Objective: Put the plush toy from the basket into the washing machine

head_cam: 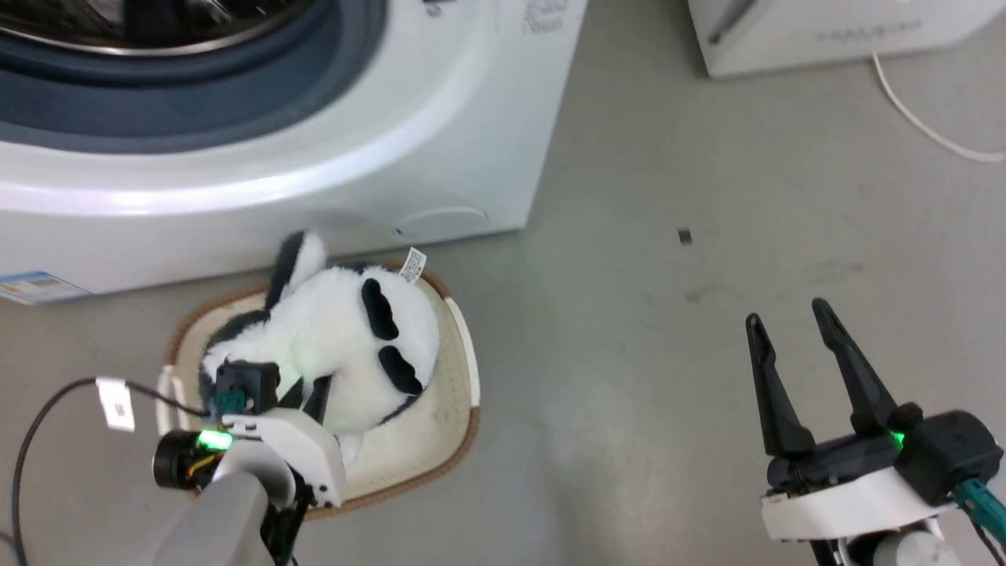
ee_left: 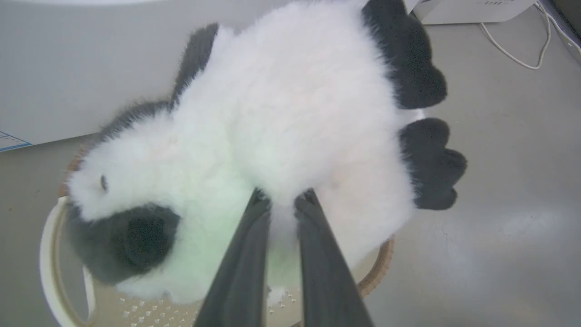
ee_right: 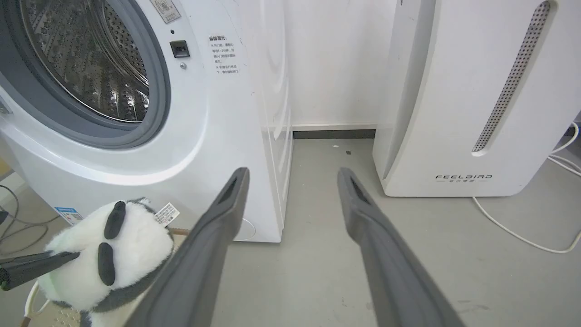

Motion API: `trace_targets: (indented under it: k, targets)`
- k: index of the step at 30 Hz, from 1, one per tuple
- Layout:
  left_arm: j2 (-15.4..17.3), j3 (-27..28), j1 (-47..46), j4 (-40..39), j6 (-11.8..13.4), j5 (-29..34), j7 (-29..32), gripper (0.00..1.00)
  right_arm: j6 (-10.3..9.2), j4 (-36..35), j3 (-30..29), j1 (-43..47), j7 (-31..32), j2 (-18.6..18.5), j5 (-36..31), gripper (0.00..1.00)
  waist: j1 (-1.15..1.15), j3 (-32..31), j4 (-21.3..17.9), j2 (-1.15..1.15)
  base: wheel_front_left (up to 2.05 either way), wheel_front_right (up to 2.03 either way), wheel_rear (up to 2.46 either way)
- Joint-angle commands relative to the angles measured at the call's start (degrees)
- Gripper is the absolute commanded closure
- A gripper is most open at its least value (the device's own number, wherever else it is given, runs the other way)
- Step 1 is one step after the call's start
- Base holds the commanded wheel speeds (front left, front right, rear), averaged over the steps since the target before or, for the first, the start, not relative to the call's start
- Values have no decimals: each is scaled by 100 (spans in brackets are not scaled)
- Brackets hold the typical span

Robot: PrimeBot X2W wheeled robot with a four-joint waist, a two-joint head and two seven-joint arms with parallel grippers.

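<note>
The fluffy white plush toy (head_cam: pixel 338 338) with black limbs and a small tag fills the cream basket (head_cam: pixel 452 409) on the floor, right in front of the washing machine (head_cam: pixel 275 157). My left gripper (ee_left: pixel 283 200) is shut on the plush toy (ee_left: pixel 281 122), pinching a tuft of its white fur; the toy looks slightly raised above the basket (ee_left: pixel 50 254). My right gripper (head_cam: pixel 790 314) hangs open over bare floor, far right of the basket. In the right wrist view the open porthole with its steel drum (ee_right: pixel 86 63) is at upper left and the plush toy (ee_right: pixel 113 254) at lower left.
A white FEELBIRD appliance (ee_right: pixel 472 100) stands right of the washer, with a gap of floor between them. A white cable (head_cam: pixel 919 118) trails on the floor beside it. A dark cable (head_cam: pixel 47 417) with a tag loops near my left wrist.
</note>
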Motion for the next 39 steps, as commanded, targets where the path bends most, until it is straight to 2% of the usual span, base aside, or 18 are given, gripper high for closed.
trace_targets:
  k: [1,10,17,23,33,39]
  targets:
    - [-16,119,220,-282,78,74,-46,100,-5,22,-28,98,-25,0,-60,0,0,-390,259,0,0,0,0]
    - [-236,923,1604,-2094,356,712,-47,100,-5,64,-107,410,-25,0,-118,0,0,-974,457,0,0,0,0]
    - [-451,1396,2200,-3025,306,1188,-47,100,-5,73,-82,540,-25,0,-93,0,0,-1256,506,0,0,0,0]
    - [-446,1715,2359,-3757,219,1597,-48,100,-5,46,-52,570,-25,0,-80,0,0,-1329,466,0,0,0,0]
    - [35,2024,1892,-4755,84,2101,-48,100,-5,-138,-11,383,-25,0,27,0,0,-884,158,0,0,0,0]
    - [515,2310,1056,-4933,11,1925,267,100,-5,-314,58,130,-25,0,183,0,0,-333,-148,0,0,0,0]
